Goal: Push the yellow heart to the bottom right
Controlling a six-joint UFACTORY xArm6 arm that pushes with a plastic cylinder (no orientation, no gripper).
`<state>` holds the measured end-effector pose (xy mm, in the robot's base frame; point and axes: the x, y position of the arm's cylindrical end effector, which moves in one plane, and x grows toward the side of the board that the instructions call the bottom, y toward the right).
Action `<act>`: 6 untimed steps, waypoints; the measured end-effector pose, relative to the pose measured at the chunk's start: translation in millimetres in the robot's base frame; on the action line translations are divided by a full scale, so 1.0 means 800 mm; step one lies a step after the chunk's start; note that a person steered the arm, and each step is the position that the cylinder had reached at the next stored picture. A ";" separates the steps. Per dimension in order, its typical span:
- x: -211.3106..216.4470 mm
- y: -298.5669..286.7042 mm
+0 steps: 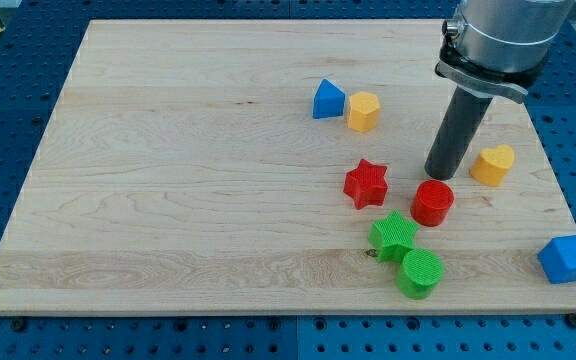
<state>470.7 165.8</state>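
A wooden board [168, 180] lies on a blue pegboard bench [8, 60]. Our arm ends in a plain dark rod with no jaws to open or close; my tip [439, 176] rests on the board near its right edge, clamped on nothing. The yellow heart [493, 164] sits just to the right of my tip, close to the board's right edge, apart from it by a small gap. A red cylinder [433, 203] lies just below my tip.

We judge the approach step is in hand: the heart has not reached the bottom right corner. A blue block [569, 259] already occupies that corner. The next move, we think, calls for bringing my tip to the heart's upper side, then pushing it down along the right edge.
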 end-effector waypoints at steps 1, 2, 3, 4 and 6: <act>-0.047 0.000; -0.095 0.000; -0.102 0.019; -0.098 0.062; -0.050 0.137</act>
<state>430.6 275.7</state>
